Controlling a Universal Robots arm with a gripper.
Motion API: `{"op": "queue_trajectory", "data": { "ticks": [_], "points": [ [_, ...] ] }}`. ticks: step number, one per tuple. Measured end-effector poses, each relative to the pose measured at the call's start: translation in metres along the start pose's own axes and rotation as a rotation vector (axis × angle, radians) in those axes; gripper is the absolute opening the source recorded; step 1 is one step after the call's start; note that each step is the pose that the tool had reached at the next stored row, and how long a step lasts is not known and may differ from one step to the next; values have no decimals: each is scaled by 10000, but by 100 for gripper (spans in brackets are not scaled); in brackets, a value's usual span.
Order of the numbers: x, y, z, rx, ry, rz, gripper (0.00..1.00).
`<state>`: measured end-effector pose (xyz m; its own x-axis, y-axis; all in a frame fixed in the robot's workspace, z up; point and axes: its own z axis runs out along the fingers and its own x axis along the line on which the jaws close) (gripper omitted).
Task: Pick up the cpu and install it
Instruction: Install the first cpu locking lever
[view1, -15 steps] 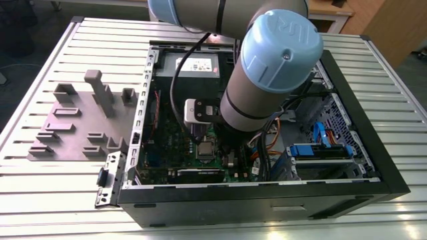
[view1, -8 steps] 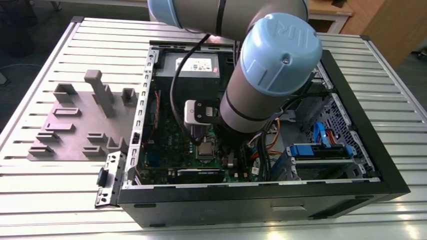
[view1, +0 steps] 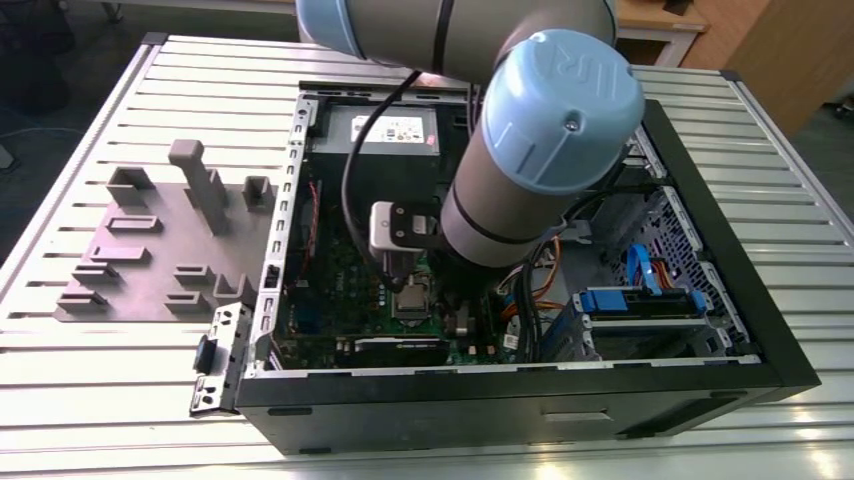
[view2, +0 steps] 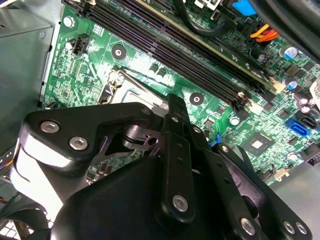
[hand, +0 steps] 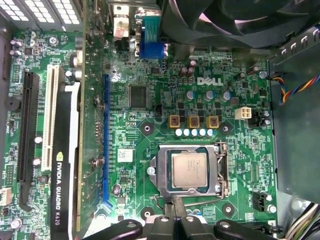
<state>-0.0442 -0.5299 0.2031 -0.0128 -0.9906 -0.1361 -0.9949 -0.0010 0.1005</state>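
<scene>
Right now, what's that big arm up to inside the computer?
A robot arm reaches down into an open computer case. Its end effector hangs low over the green motherboard, at the edge of the socket frame. The cpu lies flat inside that frame, with nothing gripping it.

Arm (view1: 501, 225) cut off by the exterior view's upper edge. Its blue-capped joint (view1: 561, 110) covers the middle of the computer case (view1: 534, 420) and hides much of the motherboard (view1: 327, 250). Gripper (view1: 400, 288) is down at the board there, too small to make out any detail. Second wrist view: gripper body blocks the near half of the board. Socket frame (view2: 122, 90) half hidden behind it, contents can't tell. First wrist view: gripper cropped by the picture's edge, just its front links in frame. Fan (hand: 240, 20) cropped too. Graphics card (hand: 67, 165) runs out of frame. Cable bundle (hand: 302, 222) clipped at a corner.
</scene>
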Motion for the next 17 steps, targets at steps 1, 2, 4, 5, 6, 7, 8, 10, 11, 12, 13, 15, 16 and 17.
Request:
{"op": "queue_trajectory", "data": {
  "ticks": [1,2,4,5,6,7,8,10,11,12,13,15,16,17],
  "points": [
    [0,-4,4,0,-1,0,11],
    [1,-6,8,1,-1,1,11],
    [3,-9,21,0,0,1,11],
    [4,-10,30,0,1,1,11],
    [5,-11,37,1,0,0,11],
    [6,-12,42,1,1,0,11],
    [7,-12,47,2,1,0,11],
    [8,-13,53,2,2,0,11],
    [8,-13,53,2,2,0,11],
    [9,-12,54,2,1,-1,11],
    [10,-12,55,1,1,-17,11],
    [11,-10,55,-15,13,-133,11],
    [12,-10,56,-23,21,-197,11],
    [13,-9,57,-26,24,-230,11]
  ]
}}
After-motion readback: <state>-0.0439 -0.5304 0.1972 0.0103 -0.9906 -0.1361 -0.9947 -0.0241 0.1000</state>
